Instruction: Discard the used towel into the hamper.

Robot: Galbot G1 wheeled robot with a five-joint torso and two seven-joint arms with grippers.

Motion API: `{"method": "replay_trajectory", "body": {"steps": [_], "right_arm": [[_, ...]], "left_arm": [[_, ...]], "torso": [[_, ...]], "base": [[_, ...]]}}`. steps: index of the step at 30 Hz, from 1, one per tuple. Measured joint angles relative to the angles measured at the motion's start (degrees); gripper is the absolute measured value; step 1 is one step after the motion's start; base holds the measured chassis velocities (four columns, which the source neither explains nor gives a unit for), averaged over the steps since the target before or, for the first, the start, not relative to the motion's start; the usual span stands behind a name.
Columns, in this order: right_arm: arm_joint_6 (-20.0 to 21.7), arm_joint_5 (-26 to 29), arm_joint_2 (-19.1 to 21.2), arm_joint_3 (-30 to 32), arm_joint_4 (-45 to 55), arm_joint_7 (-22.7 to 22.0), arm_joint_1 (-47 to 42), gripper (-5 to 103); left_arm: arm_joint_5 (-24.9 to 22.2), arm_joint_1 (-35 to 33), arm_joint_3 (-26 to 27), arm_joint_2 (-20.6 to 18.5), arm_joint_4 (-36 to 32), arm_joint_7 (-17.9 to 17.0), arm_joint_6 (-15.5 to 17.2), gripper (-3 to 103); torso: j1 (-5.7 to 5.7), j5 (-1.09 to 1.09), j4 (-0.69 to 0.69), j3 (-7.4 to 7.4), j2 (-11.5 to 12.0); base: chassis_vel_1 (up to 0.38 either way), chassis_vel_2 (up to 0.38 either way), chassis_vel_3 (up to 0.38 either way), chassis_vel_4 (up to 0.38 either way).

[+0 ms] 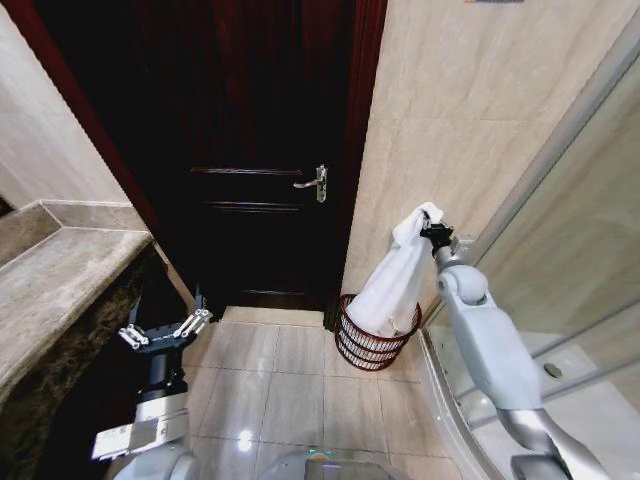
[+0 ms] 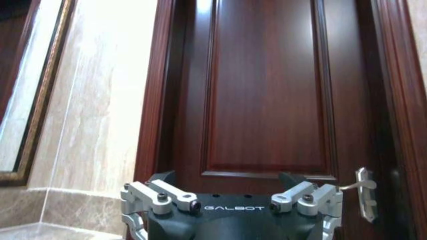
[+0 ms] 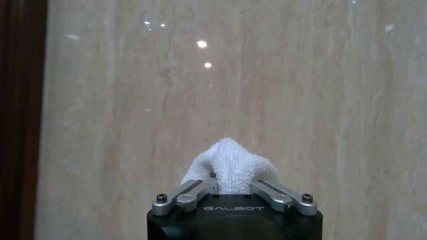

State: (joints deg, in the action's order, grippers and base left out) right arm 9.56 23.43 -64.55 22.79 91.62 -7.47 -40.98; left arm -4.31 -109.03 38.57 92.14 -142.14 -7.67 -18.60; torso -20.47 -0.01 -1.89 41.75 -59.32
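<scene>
Above the hamper (image 1: 377, 340), your right gripper (image 1: 432, 230) pinches the towel (image 1: 392, 283); centre its hanging tail inside before letting go. Left gripper (image 1: 165, 331) idles, spread wide.

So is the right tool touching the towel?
Touching: in the right wrist view the right tool is shut on the towel, which bulges between its fingers.

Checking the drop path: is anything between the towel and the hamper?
Nothing visible. The right gripper holds the towel by its top, and its lower end already hangs into the hamper by the wall.
</scene>
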Motion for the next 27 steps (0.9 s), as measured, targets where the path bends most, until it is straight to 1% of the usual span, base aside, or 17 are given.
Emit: {"method": "replay_trajectory", "body": {"steps": [3, 5, 6, 10, 11, 14, 15, 17, 21, 24, 27], "right_arm": [[-0.18, -0.07, -0.43, 0.16, 0.41, 0.22, -0.73, 4], [-0.59, -0.12, -0.64, 0.53, 0.66, 0.41, -1.14, 4], [-0.59, -0.12, -0.64, 0.53, 0.66, 0.41, -1.14, 4], [-1.31, -0.37, -1.05, 1.02, 0.71, 0.33, -1.33, 4], [-1.31, -0.37, -1.05, 1.02, 0.71, 0.33, -1.33, 4], [-1.36, -1.45, -1.43, 1.26, 0.51, -0.5, -1.84, 4], [-1.36, -1.45, -1.43, 1.26, 0.51, -0.5, -1.84, 4], [-1.74, -1.83, -1.79, 1.56, -0.4, -0.9, -2.07, 4], [-2.79, -1.86, -2.03, 1.77, -1.42, -0.89, -2.21, 4], [-3.29, -1.92, -2.13, 1.86, -1.89, -0.65, -2.2, 4], [-4.06, -2.18, -2.71, 1.92, -2.59, 0.04, -2.18, 4]], "left_arm": [[0.82, -0.5, -0.03, 0.0, 0.12, 0.6, -0.92, 100], [1.91, -1.7, -0.07, 0.0, 0.42, 1.56, -2.72, 100], [1.91, -1.7, -0.07, 0.0, 0.42, 1.56, -2.72, 100], [3.34, -4.55, -0.12, 0.0, 2.05, 3.04, -7.02, 100], [3.34, -4.55, -0.12, 0.0, 2.05, 3.04, -7.02, 100], [3.66, -7.47, 0.01, 0.0, 3.19, 3.33, -10.2, 100], [3.66, -7.47, 0.01, 0.0, 3.19, 3.33, -10.2, 100], [3.44, -9.14, 0.29, 0.0, 4.08, 3.33, -12.21, 100], [2.8, -10.04, 0.56, 0.0, 5.58, 3.24, -13.7, 100], [2.63, -10.09, 0.52, 0.0, 6.29, 3.18, -13.98, 100], [2.78, -9.75, 0.11, 0.0, 7.11, 3.16, -14.16, 100]], "torso": [[0.18, 0.02, 0.0, -0.19, 0.39], [0.53, 0.0, 0.0, -0.56, 1.11], [0.53, 0.0, 0.0, -0.56, 1.11], [1.19, 0.0, 0.0, -1.4, 2.6], [1.19, 0.0, 0.0, -1.4, 2.6], [1.68, 0.01, 0.0, -2.08, 3.78], [1.68, 0.01, 0.0, -2.08, 3.78], [2.07, 0.0, 0.0, -2.51, 4.58], [2.55, 0.01, 0.0, -3.13, 5.69], [2.81, -0.01, 0.01, -3.45, 6.28], [3.38, 0.0, 0.0, -4.15, 7.55]], "base": [[0.0, 0.0, 0.0, 0.0], [0.0, 0.0, 0.0, 0.0], [0.0, 0.0, 0.0, 0.0], [0.0, 0.0, 0.0, 0.0], [0.0, 0.0, 0.0, 0.0], [0.0, 0.0, 0.0, 0.0], [0.0, 0.0, 0.0, 0.0], [0.0, 0.0, 0.0, 0.0], [0.0, 0.0, 0.0, 0.0], [0.0, 0.0, 0.0, 0.0], [0.0, 0.0, 0.0, 0.0]]}}
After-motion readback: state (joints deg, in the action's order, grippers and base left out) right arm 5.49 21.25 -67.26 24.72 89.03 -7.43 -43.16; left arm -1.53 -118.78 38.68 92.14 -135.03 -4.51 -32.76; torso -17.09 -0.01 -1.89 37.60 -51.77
